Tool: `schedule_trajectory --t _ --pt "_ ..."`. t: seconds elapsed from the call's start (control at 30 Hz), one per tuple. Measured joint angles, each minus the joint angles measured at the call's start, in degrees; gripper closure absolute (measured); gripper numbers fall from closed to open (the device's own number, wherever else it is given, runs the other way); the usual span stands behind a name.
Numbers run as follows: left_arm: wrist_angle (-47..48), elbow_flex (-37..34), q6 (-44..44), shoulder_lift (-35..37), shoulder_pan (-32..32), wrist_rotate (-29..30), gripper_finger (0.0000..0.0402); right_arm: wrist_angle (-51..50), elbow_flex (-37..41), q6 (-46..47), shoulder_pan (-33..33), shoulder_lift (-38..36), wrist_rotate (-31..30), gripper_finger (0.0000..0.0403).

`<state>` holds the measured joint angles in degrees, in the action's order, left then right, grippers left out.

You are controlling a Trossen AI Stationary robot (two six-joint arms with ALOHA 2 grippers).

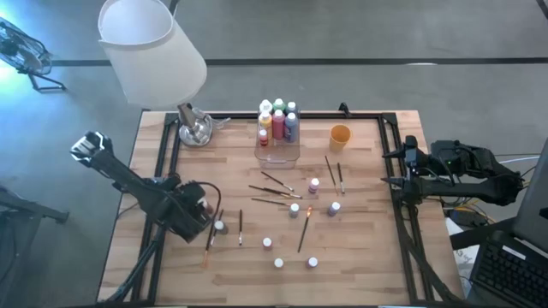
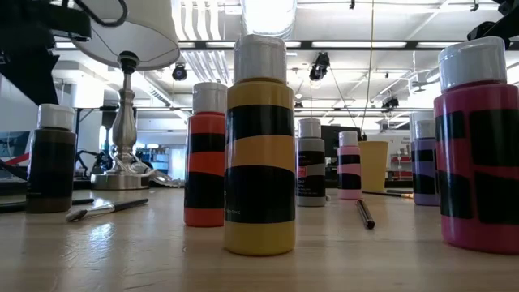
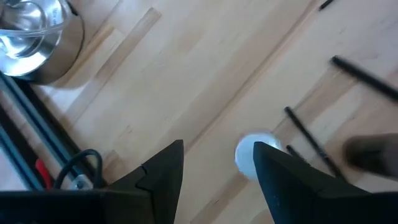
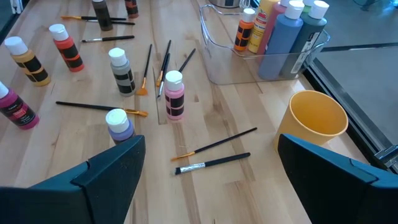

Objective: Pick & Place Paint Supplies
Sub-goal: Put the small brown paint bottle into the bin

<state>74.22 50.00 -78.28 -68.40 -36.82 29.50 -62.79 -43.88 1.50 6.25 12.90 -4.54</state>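
Paint supplies lie scattered over the middle of the wooden table (image 1: 360,257). Small white-capped bottles stand loose there: a pink bottle (image 4: 174,94) and a purple bottle (image 4: 119,124) toward the right side, a grey-labelled bottle (image 4: 122,71) beside them, and a red bottle (image 4: 65,47), a yellow bottle (image 4: 26,60) and a magenta bottle (image 4: 11,102) toward the near edge. One dark bottle (image 1: 219,227) stands apart near the left edge. Thin dark-handled paintbrushes (image 1: 276,191) lie flat among the bottles, pointing various ways; two more brushes (image 4: 214,155) lie right of the middle.

The left gripper (image 1: 208,224) hovers low just beside the dark bottle, its fingers (image 3: 158,171) spread apart with nothing between them; the bottle's white cap (image 3: 250,154) shows partly behind one fingertip, below the gap. The right gripper (image 1: 387,181) waits at the table's right edge, its fingers (image 4: 115,165) spread wide and empty.

At the far edge, mid-table, a clear plastic box (image 1: 278,152) holds several taller bottles (image 1: 278,120) standing upright. An orange cup (image 1: 340,135) stands just to the right of the box. A lamp with a white shade (image 1: 150,47) and a metal base (image 1: 195,130) stands at the far left corner.
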Motion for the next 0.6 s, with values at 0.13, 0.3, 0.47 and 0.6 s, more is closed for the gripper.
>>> schedule_trajectory --t 0.13,0.3,0.47,0.6 --pt "-0.18 1.96 0.4 1.62 -0.01 0.12 0.0202 0.0 0.0 0.0 0.0 0.0 0.0 0.0039" --pt "-3.74 2.11 0.48 2.51 -0.13 0.22 0.0202 0.0 0.0 0.0 -0.01 -0.01 0.0 0.0039" --pt "-7.07 0.66 0.47 1.9 -0.15 -0.17 0.0202 0.0 0.0 0.0 0.01 0.0 0.0 0.0039" --pt "-6.95 -0.25 -0.35 1.9 -0.15 -1.09 0.0202 0.0 0.0 0.0 -0.01 -0.01 0.0 0.0039"
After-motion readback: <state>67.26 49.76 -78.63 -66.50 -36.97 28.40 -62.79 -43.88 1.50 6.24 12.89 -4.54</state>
